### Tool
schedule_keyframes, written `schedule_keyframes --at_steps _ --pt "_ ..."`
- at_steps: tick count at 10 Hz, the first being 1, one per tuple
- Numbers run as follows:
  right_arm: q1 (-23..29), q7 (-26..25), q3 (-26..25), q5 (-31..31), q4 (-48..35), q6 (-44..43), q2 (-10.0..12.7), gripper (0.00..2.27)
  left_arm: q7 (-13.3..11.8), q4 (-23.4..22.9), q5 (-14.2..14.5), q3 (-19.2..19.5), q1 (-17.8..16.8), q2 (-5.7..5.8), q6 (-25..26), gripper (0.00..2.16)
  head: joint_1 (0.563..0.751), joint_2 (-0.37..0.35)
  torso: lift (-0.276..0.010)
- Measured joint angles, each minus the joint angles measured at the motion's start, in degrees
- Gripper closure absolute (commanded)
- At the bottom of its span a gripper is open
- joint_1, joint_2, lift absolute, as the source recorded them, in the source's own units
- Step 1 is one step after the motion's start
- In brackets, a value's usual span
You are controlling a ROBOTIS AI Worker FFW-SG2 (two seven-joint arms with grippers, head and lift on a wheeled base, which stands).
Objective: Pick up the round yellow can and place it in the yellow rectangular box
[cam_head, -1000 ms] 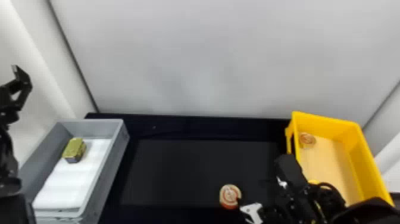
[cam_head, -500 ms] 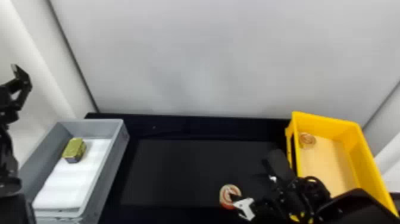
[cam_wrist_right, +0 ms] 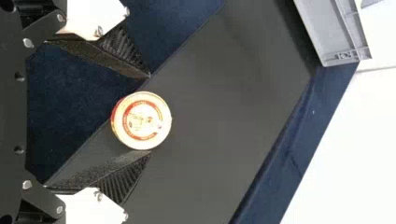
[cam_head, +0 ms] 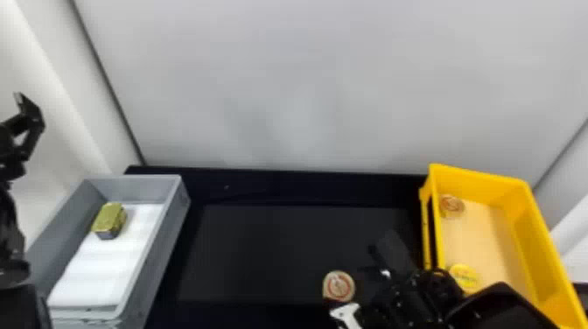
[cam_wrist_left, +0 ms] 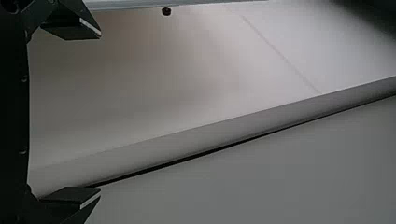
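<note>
Nearest you, right gripper point(cam_head: 356, 291) open around a round can with a red-ringed cream lid point(cam_head: 339, 286) on the black table point(cam_head: 262, 253). Just beyond, a round yellow-topped can point(cam_head: 464, 276) in your yellow rectangular box point(cam_head: 540, 262). Left gripper point(cam_head: 19, 118) open, parked far left.

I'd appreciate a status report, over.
Black right gripper open, fingers either side of round, red-ringed can on black surface. Black left gripper open, empty, far left. Nothing in the way.
</note>
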Motion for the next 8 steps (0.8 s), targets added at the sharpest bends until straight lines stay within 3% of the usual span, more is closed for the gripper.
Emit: schedule_keyframes --at_steps 6,8 --pt "-2.6 0.6 0.6 0.1 5.1 -3.4 0.7 0.25 0.0 -0.1 -0.1 -0.1 0.0 0.00 0.0 0.10 0.694 0.014 -0.060" --pt "-2.9 1.3 0.6 0.4 6.1 -3.7 0.6 0.16 0.0 -0.1 -0.1 -0.1 -0.1 0.00 0.0 0.10 0.694 0.014 -0.060"
